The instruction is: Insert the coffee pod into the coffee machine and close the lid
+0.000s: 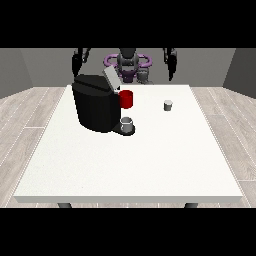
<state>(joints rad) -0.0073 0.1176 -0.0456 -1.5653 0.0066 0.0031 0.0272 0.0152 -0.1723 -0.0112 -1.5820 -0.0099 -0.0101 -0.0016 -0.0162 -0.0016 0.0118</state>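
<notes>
A black coffee machine [94, 106] stands on the left half of the white table [150, 160], its grey lid [111, 79] tilted up and open. A small grey cup [127, 124] sits on the machine's base. The small grey coffee pod [168, 105] stands upright on the table, right of the machine. The hand at the view's right [171, 70] hangs beyond the far table edge, well behind the pod. The hand at the view's left [76, 62] hangs behind the machine. Neither hand touches anything.
The machine's red pod holder is fixed to its right side, above the grey cup. The robot's torso [128, 65] is behind the table's far edge. Wooden floor surrounds the table.
</notes>
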